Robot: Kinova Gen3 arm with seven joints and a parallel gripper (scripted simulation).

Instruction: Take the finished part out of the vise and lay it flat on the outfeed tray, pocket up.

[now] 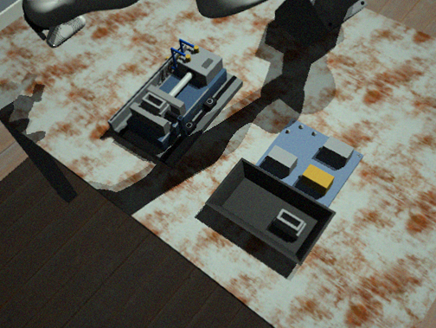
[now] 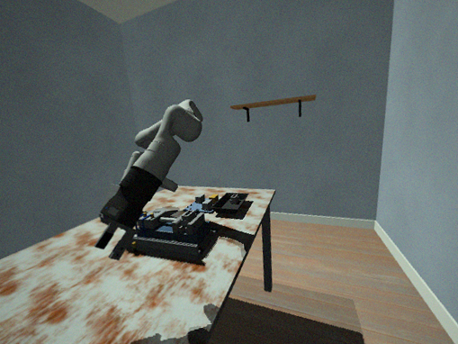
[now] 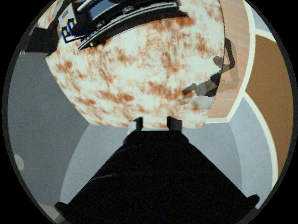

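The blue and grey vise (image 1: pixel 171 99) stands on the rust-stained table. A grey part with a rectangular pocket on top (image 1: pixel 155 101) sits between its jaws. The dark outfeed tray (image 1: pixel 272 216) lies to the right and nearer; a pocketed part (image 1: pixel 290 224) lies on its floor, pocket up. My gripper (image 2: pixel 111 244) is open and empty. It hangs tilted above the table, just left of the vise (image 2: pixel 172 231) and apart from it.
A light blue plate (image 1: pixel 309 160) behind the tray holds two grey blocks and a yellow block (image 1: pixel 318 179). The arm's links cross the top of the top view. The table edge runs close in front of the vise and the tray.
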